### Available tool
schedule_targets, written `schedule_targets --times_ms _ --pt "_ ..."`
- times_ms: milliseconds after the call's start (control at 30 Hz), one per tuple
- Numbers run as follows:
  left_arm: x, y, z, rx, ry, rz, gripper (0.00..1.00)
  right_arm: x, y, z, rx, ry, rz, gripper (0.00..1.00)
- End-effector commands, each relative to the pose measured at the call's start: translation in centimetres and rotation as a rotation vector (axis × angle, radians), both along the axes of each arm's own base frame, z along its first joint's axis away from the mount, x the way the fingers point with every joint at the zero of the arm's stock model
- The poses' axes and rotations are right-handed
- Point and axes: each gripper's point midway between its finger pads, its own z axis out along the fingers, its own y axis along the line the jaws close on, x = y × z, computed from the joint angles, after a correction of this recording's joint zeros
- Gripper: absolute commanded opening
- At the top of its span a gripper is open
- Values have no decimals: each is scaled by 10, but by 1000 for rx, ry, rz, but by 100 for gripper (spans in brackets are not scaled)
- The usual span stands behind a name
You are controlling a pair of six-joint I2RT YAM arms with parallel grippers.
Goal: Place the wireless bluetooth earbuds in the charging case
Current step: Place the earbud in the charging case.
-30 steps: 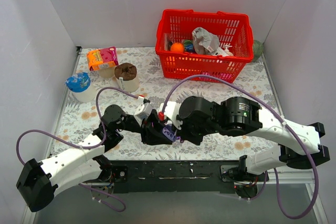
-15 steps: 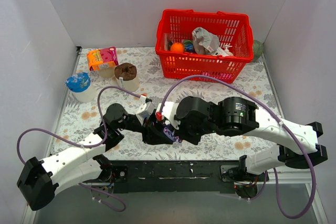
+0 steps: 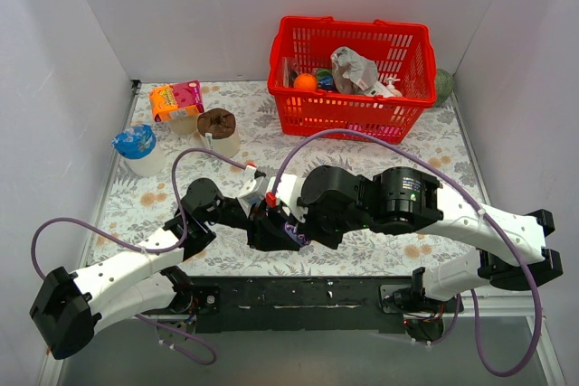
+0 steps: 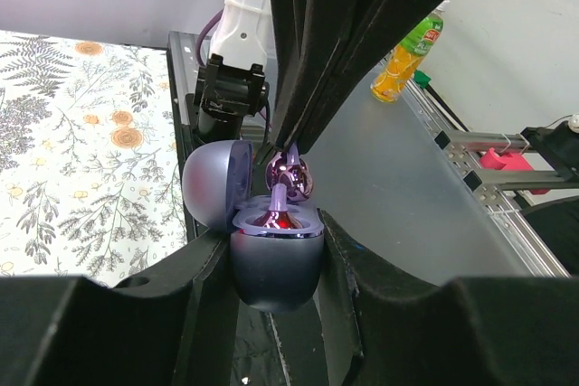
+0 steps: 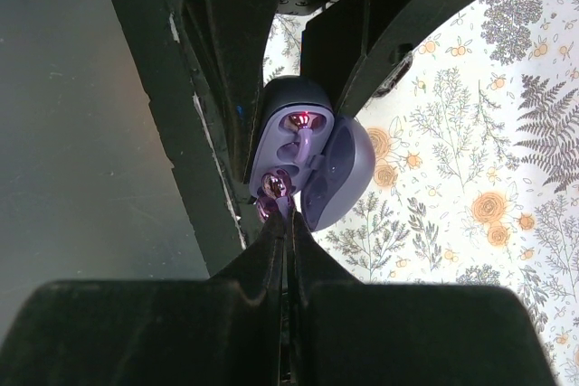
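My left gripper [image 4: 272,229] is shut on the charging case [image 4: 278,264], a lavender pebble held upright with its lid [image 4: 215,183] swung open to the left. One earbud [image 4: 275,212] sits in a socket, and a red light glows beside it. My right gripper [image 5: 288,216] is shut on the other earbud [image 5: 274,188] and holds this shiny purplish bud [image 4: 289,175] at the case's rim, over the open socket. In the top view both grippers [image 3: 279,226] meet near the table's front edge, and the case [image 3: 292,229] barely shows between them.
A red basket [image 3: 291,111] with several items stands at the back right. A brown-lidded cup [image 3: 217,132], an orange and pink carton [image 3: 176,99] and a blue-lidded cup [image 3: 137,148] stand at the back left. The black mounting rail [image 3: 298,293] runs along the front.
My right arm has edged left, bringing the held earbud closer over the case. The left gripper has shifted slightly with the case still in it.
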Motion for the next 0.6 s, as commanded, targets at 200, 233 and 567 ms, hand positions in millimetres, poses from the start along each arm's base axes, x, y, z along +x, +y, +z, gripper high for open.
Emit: schedule_targets --times_ms 200,233,567 --pt "0 -3 23 -59 -54 10 0 -1 7 2 29 -12 22 1" --pt "1 -3 24 -61 -52 17 0 -2 7 1 28 -10 23 1" --pt "0 -2 33 -96 -71 27 0 -1 5 -1 36 -11 12 1"
